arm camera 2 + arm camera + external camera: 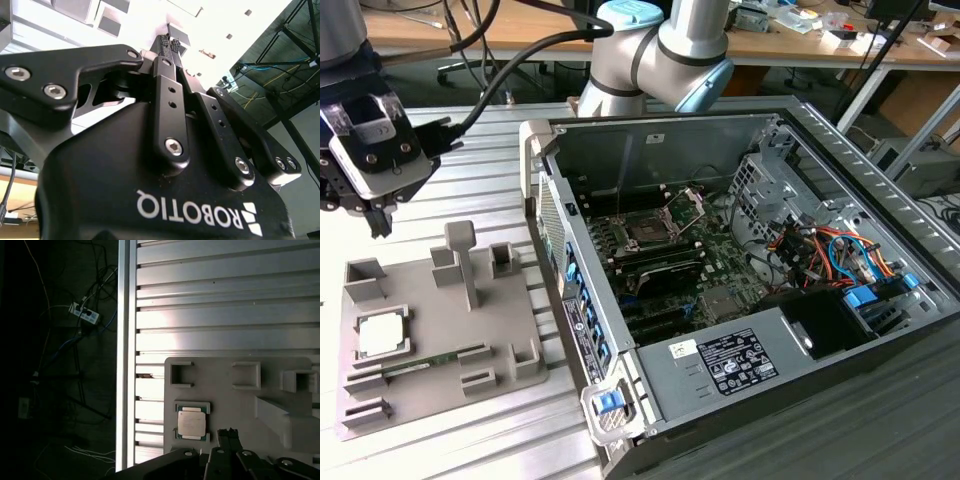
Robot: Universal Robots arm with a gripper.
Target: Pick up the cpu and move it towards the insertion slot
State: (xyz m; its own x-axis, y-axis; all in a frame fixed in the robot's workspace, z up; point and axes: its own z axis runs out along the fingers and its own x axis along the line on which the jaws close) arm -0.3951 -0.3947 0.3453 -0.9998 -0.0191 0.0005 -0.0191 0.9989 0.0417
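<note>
The cpu (382,335) is a small square chip with a silvery lid. It lies flat in a pocket of the grey fixture (470,330) at the exterior view's left, and it also appears in the first wrist view (192,422). My gripper (378,215) hangs above the fixture's far corner, apart from the chip. Its fingertips (170,44) are pressed together with nothing between them, so it is shut and empty. The insertion slot (648,228) is a dark square socket with its metal bracket raised, on the board inside the open computer case.
The open computer case (650,410) fills the middle and the exterior view's right, with cables, a drive cage and a power supply inside. A green memory stick (425,362) lies on the fixture, which has an upright post (463,262). The ribbed metal table (225,315) ends near dangling floor cables.
</note>
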